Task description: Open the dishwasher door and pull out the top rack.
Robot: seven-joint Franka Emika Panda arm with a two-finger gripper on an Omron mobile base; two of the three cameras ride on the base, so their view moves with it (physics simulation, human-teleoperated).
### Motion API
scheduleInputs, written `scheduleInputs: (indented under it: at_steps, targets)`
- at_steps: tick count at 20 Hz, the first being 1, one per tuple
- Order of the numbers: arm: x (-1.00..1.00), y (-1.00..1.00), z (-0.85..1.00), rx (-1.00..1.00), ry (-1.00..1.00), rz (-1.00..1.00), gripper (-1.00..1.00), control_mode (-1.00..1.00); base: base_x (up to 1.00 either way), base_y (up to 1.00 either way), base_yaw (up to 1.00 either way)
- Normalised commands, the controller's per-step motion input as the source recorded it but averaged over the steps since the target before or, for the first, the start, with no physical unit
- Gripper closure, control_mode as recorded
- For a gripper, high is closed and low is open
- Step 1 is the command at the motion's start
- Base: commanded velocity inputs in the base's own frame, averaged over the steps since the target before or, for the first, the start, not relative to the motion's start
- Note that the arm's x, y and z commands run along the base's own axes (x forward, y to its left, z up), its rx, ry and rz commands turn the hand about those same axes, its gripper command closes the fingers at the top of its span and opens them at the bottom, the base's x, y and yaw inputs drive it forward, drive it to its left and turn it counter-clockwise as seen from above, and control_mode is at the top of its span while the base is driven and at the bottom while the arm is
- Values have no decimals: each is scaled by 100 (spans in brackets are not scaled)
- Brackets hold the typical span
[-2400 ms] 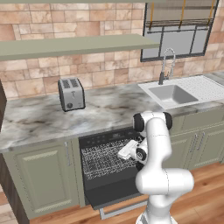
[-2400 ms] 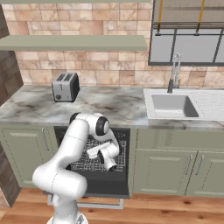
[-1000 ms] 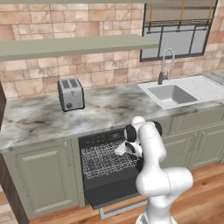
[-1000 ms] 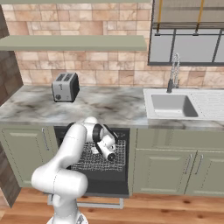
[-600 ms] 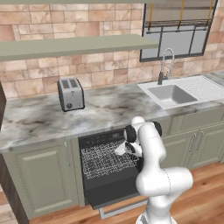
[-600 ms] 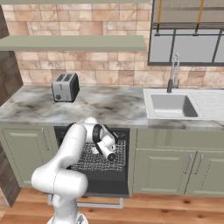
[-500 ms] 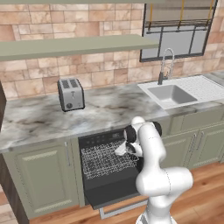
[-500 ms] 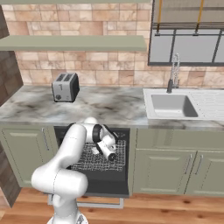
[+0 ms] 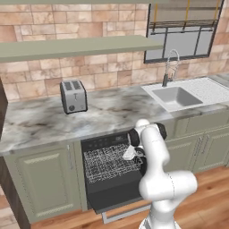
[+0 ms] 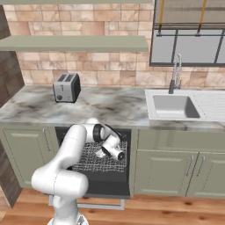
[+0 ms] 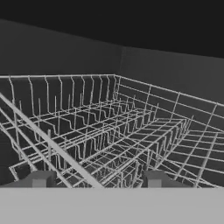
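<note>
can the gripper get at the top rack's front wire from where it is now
Probably yes. The dishwasher door is already folded down, so nothing blocks the top rack. The gripper sits right at its front rim wire, jaws apart on either side of it.

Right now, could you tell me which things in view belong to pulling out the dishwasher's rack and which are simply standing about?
Belongs to the job:
silvery-white wire top rack
lowered black dishwasher door
two-finger gripper, straddling the rack's front wire

Standing about:
silver two-slot toaster
white countertop sink
chrome tap
sage-green cabinet doors
</note>
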Motion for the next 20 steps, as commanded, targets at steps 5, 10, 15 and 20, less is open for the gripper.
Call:
scheduleInputs:
  at_steps: [5,10,15,20]
  targets:
    - [-82,-50,-30,-20,15,3,-100,-100,0,0,0]
    - [-100,-47,-24,-17,8,1,-100,-100,0,0,0]
    - [-97,-40,-16,-17,3,0,-100,-100,0,0,0]
    - [-90,-34,-8,-15,0,0,-100,-100,0,0,0]
